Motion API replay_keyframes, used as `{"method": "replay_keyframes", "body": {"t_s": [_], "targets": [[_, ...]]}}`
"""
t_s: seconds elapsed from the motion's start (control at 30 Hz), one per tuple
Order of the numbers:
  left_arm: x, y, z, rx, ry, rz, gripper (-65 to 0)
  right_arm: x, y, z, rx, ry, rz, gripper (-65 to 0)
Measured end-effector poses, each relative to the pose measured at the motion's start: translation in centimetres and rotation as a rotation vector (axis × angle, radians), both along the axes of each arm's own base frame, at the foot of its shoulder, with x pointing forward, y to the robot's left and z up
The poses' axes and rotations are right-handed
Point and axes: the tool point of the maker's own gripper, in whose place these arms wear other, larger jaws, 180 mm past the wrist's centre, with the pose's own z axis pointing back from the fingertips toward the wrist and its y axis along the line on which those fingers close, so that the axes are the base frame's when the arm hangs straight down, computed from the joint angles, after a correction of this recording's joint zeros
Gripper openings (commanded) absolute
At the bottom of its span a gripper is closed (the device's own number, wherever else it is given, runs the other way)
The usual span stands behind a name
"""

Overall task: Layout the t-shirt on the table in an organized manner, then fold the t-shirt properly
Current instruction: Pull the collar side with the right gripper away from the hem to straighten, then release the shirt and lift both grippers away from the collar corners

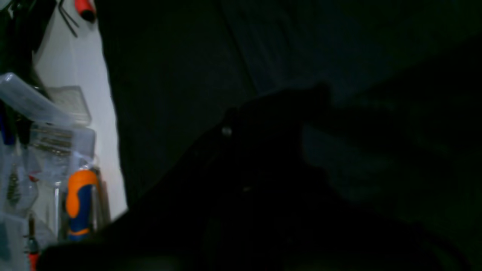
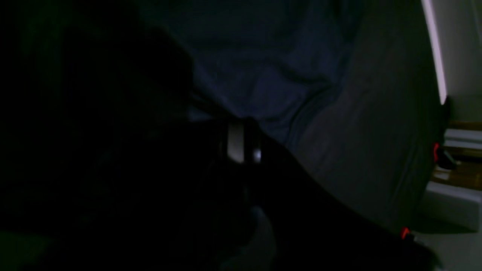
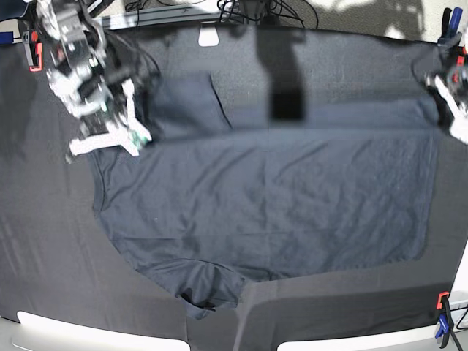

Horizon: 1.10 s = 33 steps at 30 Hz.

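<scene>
pale rim [image 3: 88,335], black creased table [image 3: 44,241], slate-blue t-shirt [image 3: 270,205] partly lifted by both grippers

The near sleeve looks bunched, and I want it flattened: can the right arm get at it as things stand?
Not yet. The right gripper sits at the t-shirt's far left corner, and the cloth it holds up slopes down between it and the near sleeve. Reach across the table is unproven.

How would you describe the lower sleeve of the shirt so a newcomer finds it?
On the wide black-cloth table, the large slate-blue cotton t-shirt is partly lifted by both grippers. Its lower sleeve juts toward the near edge, more crumpled than the flat upper sleeve.
</scene>
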Motion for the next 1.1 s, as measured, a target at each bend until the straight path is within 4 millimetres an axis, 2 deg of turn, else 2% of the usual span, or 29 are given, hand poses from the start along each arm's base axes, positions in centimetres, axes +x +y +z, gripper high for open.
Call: {"method": "replay_keyframes", "body": {"t_s": [0.2, 0.5, 0.7, 0.9, 1.1], "targets": [[0.5, 0.6, -0.2, -0.012, -0.012, 0.020, -65.0, 0.5, 0.8, 0.3, 0.042, 0.002, 0.014, -65.0], [0.4, -0.6, -0.7, -0.052, 0.008, -0.033, -65.0, 0.5, 0.7, 0.2, 0.041, 0.005, 0.013, -65.0], [0.5, -1.0, -0.5, -0.062, -0.003, -0.052, -65.0, 0.6, -0.8, -2.0, 0.030, 0.062, -0.025, -65.0], [0.2, -1.9, -0.9, -0.087, 0.026, -0.098, -65.0, 1.8, -1.4, -2.5, 0.038, 0.050, -0.030, -65.0], [1.2, -2.0, -0.2, -0.090, -0.004, -0.105, -65.0, 2.0, -1.5, -3.3, 0.034, 0.087, -0.004, -65.0]]}}
